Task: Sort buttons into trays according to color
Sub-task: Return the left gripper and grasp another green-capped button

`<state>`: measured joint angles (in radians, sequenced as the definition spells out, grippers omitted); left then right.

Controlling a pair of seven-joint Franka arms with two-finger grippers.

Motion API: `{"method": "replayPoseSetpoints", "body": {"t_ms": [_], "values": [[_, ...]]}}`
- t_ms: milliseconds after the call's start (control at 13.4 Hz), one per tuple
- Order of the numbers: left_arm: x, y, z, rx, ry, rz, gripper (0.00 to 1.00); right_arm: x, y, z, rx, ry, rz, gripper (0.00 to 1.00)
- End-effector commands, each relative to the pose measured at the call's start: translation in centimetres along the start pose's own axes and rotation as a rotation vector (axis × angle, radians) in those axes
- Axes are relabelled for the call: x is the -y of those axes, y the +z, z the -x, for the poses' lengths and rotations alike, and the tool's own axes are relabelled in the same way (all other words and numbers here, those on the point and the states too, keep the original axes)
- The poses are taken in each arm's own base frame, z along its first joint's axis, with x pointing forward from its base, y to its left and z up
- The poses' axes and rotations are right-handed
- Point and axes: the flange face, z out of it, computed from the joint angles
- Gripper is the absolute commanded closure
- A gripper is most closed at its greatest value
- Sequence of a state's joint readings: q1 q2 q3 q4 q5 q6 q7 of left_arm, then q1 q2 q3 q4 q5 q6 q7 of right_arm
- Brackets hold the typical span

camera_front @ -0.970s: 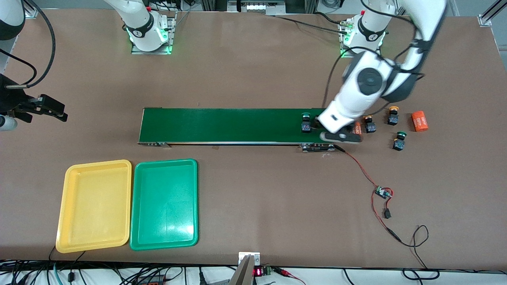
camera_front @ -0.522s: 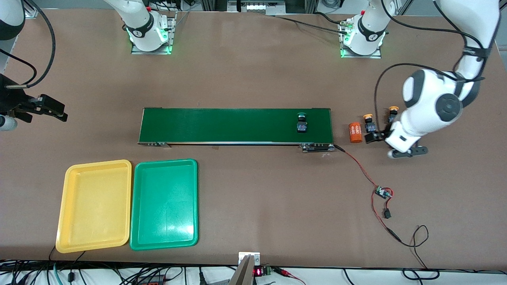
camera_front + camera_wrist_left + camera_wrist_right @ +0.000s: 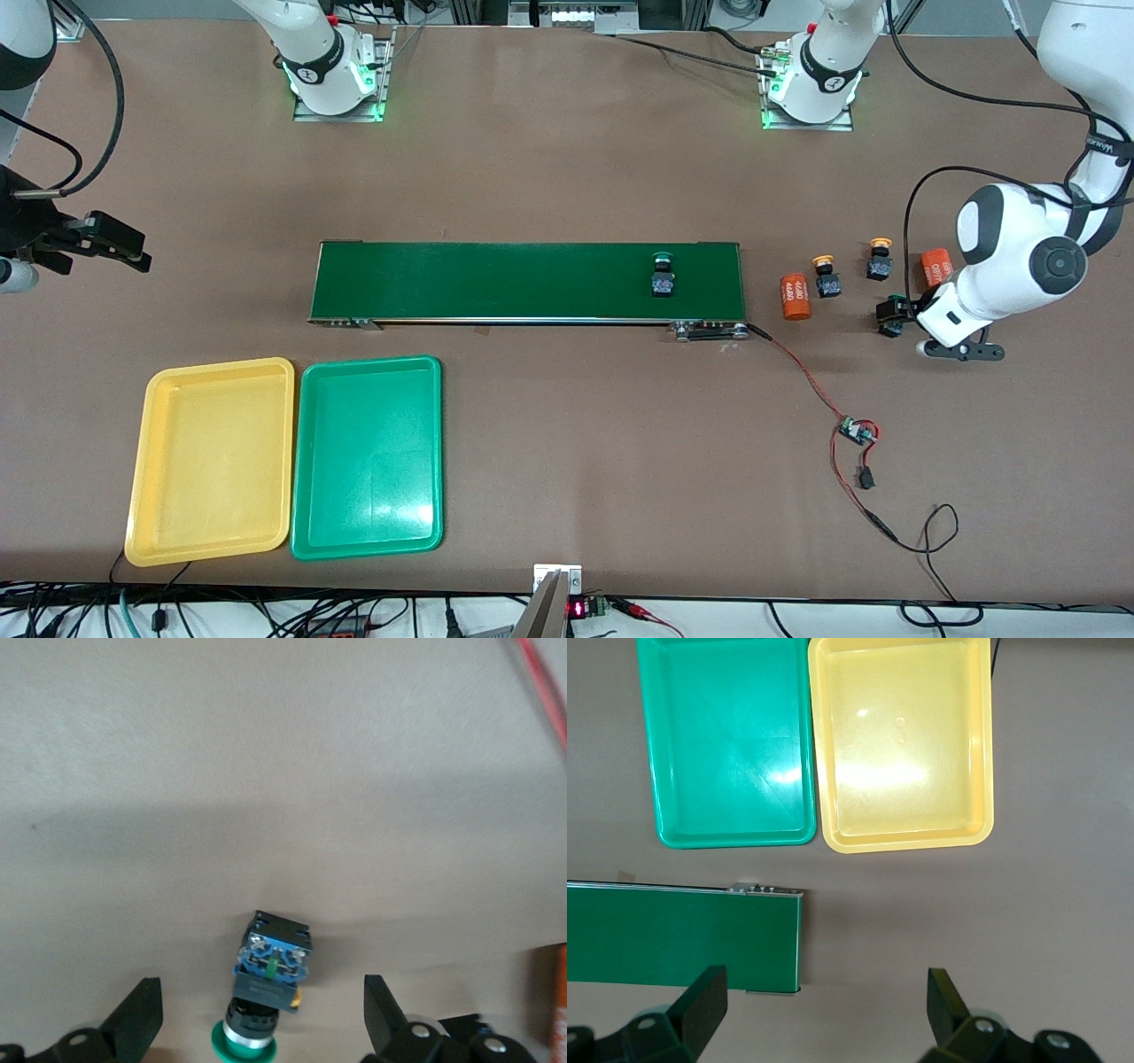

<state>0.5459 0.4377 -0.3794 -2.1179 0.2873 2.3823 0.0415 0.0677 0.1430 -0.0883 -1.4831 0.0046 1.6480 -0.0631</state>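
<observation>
One green-capped button rides on the dark green belt. Two yellow-capped buttons lie on the table past the belt's end. Another green-capped button lies on its side between the open fingers of my left gripper, untouched. In the front view that button is half hidden under the left gripper. The yellow tray and green tray are empty. My right gripper waits open, off the belt's other end.
Two orange cylinders lie among the buttons. A red-black wire with a small board runs from the belt's motor end toward the front camera. The right wrist view shows both trays and the belt's end.
My left arm swung away from the belt's end toward its own end of the table, settling over the green button there. The button on the belt travelled toward the right arm's end. The right arm stayed still.
</observation>
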Motion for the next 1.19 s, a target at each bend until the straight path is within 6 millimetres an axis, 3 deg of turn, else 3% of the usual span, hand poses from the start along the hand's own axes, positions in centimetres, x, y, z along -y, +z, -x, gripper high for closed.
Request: {"method": "replayPoseSetpoints", "body": {"t_ms": [0,373,447,671,746,820,895,1119], "values": [[-0.4,1.4,0.1,0.012,0.086,0.003,0.0,-0.1,-0.6,0.5,0.0,-0.006,-0.012,0.0],[0.1,3.5,0.6,0.043,0.189,0.03,0.0,-0.1,-0.6,0.5,0.001,-0.006,-0.012,0.0],[0.0,3.5,0.6,0.043,0.196,0.03,0.05,-0.1,-0.6,0.5,0.001,-0.006,-0.012,0.0],[0.3,3.2,0.6,0.038,0.339,0.032,0.75,-0.1,-0.6,0.5,0.001,-0.006,-0.012,0.0],[0.5,3.2,0.6,0.036,0.351,0.032,0.88,-0.1,-0.6,0.5,0.001,-0.006,-0.012,0.0],[0.6,3.2,0.6,0.035,0.362,0.03,0.97,-0.1,-0.6,0.5,0.0,-0.006,-0.012,0.0],[0.8,2.7,0.4,0.028,0.385,0.025,1.0,-0.1,-0.6,0.5,0.001,-0.006,-0.012,0.0],[-0.1,-0.8,-0.1,-0.005,0.419,-0.019,1.0,-0.1,-0.6,0.5,0.0,-0.006,-0.012,0.0]]}}
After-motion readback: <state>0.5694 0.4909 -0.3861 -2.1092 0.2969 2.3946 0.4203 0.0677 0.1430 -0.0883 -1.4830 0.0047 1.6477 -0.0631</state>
